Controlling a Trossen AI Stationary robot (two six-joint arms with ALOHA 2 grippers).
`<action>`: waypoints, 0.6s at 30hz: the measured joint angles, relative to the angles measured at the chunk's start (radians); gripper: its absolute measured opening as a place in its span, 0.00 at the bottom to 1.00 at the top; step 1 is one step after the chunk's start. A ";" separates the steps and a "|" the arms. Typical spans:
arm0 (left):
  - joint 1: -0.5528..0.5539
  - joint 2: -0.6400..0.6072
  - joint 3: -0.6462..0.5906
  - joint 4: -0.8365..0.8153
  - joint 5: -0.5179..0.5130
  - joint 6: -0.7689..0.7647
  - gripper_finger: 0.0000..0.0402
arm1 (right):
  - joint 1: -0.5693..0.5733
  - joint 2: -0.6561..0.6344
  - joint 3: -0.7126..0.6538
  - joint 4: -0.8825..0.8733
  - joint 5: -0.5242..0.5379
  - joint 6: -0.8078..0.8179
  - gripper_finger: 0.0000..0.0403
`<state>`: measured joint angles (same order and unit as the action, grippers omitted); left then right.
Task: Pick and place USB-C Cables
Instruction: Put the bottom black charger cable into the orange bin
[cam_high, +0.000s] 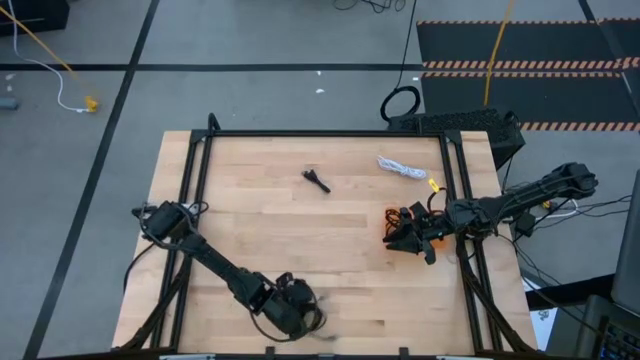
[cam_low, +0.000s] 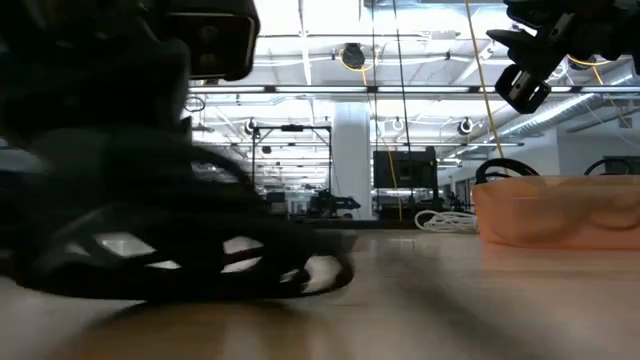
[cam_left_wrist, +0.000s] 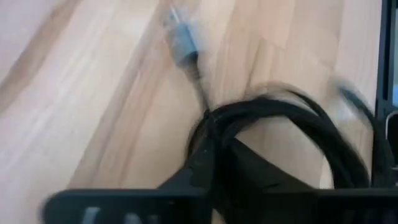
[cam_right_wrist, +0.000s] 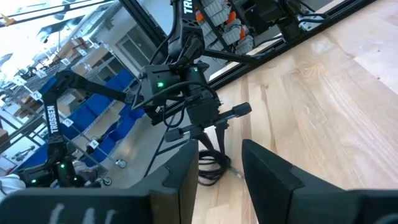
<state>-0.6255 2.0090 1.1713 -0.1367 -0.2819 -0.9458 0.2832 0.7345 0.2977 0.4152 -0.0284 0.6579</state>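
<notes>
My left gripper (cam_high: 292, 306) is low near the table's near edge, shut on a black coiled USB-C cable (cam_left_wrist: 292, 124) whose grey plug (cam_left_wrist: 182, 43) lies on the wood. My right gripper (cam_right_wrist: 221, 174) is open and hangs above the orange tray (cam_high: 394, 222) at the table's right side, touching nothing. Black cable shows in the tray, partly hidden by the gripper. A white coiled cable (cam_high: 400, 167) lies near the far right corner. A small black cable (cam_high: 317, 180) lies at the far middle of the table. My left gripper holds the black cable at the gathered strands of its coil (cam_left_wrist: 214, 140), pinched between the two fingers. The fingers come from above, pointing down. The coil's loop (cam_low: 310, 275) rests on the table and its plug end trails away across the wood.
Black frame rails (cam_high: 195, 200) run along the table's left and right sides and the far edge. A large black ring (cam_high: 400, 103) and a yellow cord (cam_high: 495, 50) lie on the floor beyond the table. Bare wood fills the table's middle.
</notes>
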 joint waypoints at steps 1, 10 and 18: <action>0.006 0.000 0.000 0.008 0.000 0.002 0.04 | 0.000 0.000 0.000 0.000 0.000 0.000 0.29; 0.063 -0.031 -0.004 0.043 -0.015 0.014 0.02 | 0.000 0.000 0.000 0.032 0.019 -0.029 0.29; 0.134 -0.151 -0.003 0.024 -0.178 0.148 0.02 | 0.000 -0.002 0.000 0.126 0.076 -0.076 0.29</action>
<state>-0.4916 1.8582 1.1684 -0.1122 -0.4602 -0.7982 0.2829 0.7330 0.2981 0.5411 0.0478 0.5824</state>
